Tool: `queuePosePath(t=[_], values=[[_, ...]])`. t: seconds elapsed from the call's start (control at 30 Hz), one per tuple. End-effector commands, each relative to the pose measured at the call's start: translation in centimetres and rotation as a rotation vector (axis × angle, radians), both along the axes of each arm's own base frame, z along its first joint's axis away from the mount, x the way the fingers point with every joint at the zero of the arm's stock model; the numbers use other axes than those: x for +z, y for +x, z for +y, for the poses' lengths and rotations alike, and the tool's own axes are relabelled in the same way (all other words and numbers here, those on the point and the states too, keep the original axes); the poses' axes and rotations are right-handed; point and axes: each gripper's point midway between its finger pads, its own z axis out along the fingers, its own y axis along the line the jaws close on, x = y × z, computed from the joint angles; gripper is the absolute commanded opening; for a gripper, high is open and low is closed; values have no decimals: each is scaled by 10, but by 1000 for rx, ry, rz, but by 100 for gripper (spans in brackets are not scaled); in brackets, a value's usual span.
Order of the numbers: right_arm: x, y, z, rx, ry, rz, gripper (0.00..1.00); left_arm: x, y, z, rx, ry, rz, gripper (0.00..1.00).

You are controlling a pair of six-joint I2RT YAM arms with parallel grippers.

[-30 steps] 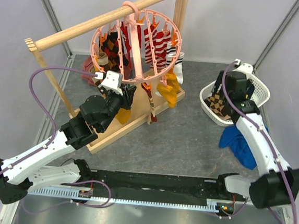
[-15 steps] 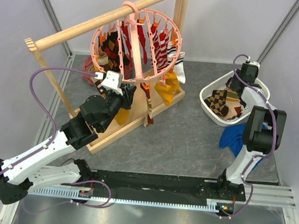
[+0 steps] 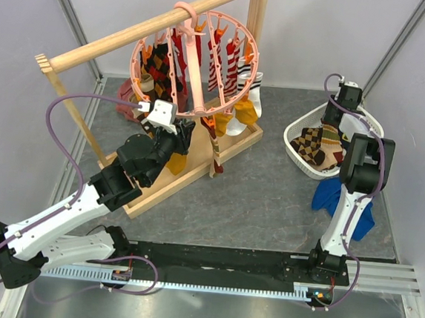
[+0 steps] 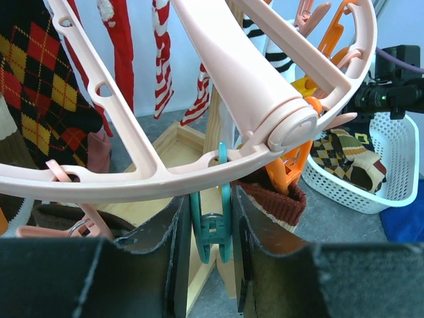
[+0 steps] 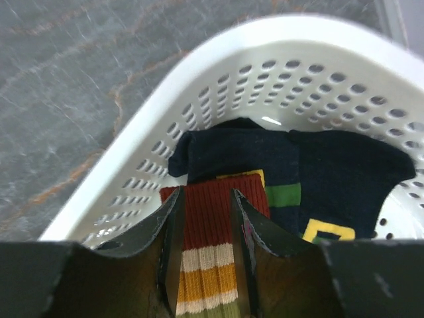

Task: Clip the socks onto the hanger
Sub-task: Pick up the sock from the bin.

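Your left hand (image 4: 211, 199) is clamped on a teal clip (image 4: 212, 232) that hangs under the hanger (image 4: 245, 86) ring. The hanger hooks over the wooden rail (image 3: 118, 41) at the desk's (image 3: 262, 186) far left, tilted, with socks (image 3: 225, 56) pinned around it. Your right hand (image 5: 204, 199) is down in the white basket (image 5: 218, 86) at far right. Its fingers (image 5: 169, 225) straddle a striped sock (image 5: 205, 232); you cannot tell whether they grip it.
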Motion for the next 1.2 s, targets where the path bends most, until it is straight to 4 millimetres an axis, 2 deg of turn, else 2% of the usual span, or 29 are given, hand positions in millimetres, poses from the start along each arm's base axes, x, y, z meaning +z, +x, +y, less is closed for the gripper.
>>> queuePosePath(t=[0.0,0.03,0.17,0.23,0.37,0.47,0.57,0.6,0.67,0.7,0.77,0.8,0.87,0.9,0.93,0.97,1.0,1.07,1.1,1.17], values=[[-3,3,-7,7,-25,29,40,-68,-10,-7,-76,220,146,2],[-12,-1,-6,7,-22,61,40,-67,-10,-8,-77,216,145,2],[-26,-5,-4,20,-14,110,39,-68,-10,-7,-77,218,147,2],[-30,-6,-1,30,-4,116,33,-67,-9,-7,-77,217,146,2],[-21,-7,0,33,-2,101,17,-67,-11,-9,-89,211,146,2],[-1,-6,1,31,0,65,6,-66,-12,-9,-93,203,145,2],[23,-8,6,30,15,21,0,-66,-12,-9,-95,201,146,2],[40,-7,8,29,20,-17,0,-64,-13,-9,-96,195,143,2],[52,-10,12,31,25,-42,0,-62,-13,-8,-96,187,137,2],[69,-11,16,37,21,-74,0,-61,-14,-8,-94,187,137,2],[79,-16,21,39,28,-95,0,-61,-14,-7,-93,183,134,2],[97,-18,26,45,30,-131,0,-60,-14,-7,-94,180,133,2],[104,-24,31,48,50,-149,0,-56,-15,-6,-98,168,128,2],[118,-27,34,57,58,-178,0,-56,-16,-6,-101,166,125,2],[124,-29,38,60,68,-191,0,-55,-17,-6,-103,162,123,2],[123,-34,41,64,76,-192,0,-53,-17,-5,-101,158,119,2],[139,-38,45,75,81,-223,0,-54,-17,-6,-103,159,120,2],[145,-46,55,98,107,-243,0,-52,-17,-6,-106,152,120,2],[166,-52,59,107,113,-288,0,-53,-18,-6,-108,148,122,2],[178,-60,74,146,151,-332,0,-52,-19,-7,-116,141,122,2]])
